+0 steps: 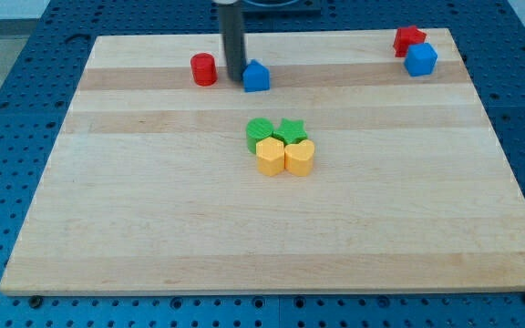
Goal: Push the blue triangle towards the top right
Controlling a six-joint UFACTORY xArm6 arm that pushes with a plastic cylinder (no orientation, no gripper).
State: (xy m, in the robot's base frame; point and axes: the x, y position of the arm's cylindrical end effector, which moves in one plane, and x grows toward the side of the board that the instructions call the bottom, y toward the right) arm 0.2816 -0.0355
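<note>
Nearest the camera: bare pale wooden surface [153, 246], then a tight cluster at mid-board — yellow hexagonal block [269, 157] and yellow heart-like block [300, 158] in front, green round block [260, 132] and green star block [291, 130] touching behind them.

Far-left strip: red cylinder block [204, 69]; dark rod comes down between it and the blue triangle-topped block [257, 76]. My tip [235, 78] sits just at that blue block's left side, touching or nearly so; cannot tell which. No gripper on this arm, so no jaw state to report.

Top right corner: red block [409, 39], shape unclear, with a blue cube-like block [421, 59] touching in front.

Judgement: tip is well placed for a rightward push. Best to press from the block's left and slightly nearer side, keeping contact centred so it does not spin off.

No containers visible.
</note>
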